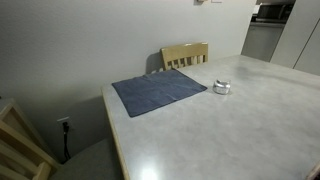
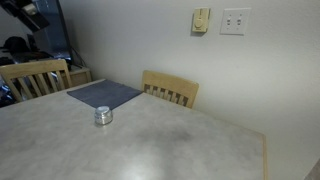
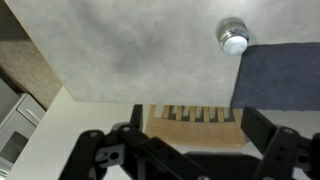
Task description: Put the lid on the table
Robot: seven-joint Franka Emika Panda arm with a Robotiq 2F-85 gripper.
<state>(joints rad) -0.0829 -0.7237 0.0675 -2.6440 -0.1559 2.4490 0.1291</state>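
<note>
The lid (image 1: pixel 221 84) is a small silvery cap that sits on top of a small clear jar (image 1: pixel 221 89). The jar stands on the pale table (image 1: pixel 230 130), just beside the dark blue cloth. The lid also shows in an exterior view (image 2: pixel 103 110) and from above in the wrist view (image 3: pixel 235 42). My gripper (image 3: pixel 198 126) shows in the wrist view and partly in the second exterior view. It is open and empty, high above the table's edge and well away from the jar. The end of the arm is at the top left of the second exterior view.
A dark blue-grey cloth (image 1: pixel 158 91) lies on the table near the wall edge. A wooden chair (image 2: pixel 170 90) stands behind the table against the wall, and another (image 2: pixel 35 78) at the table's end. Wall plates (image 2: pixel 233 20) hang above.
</note>
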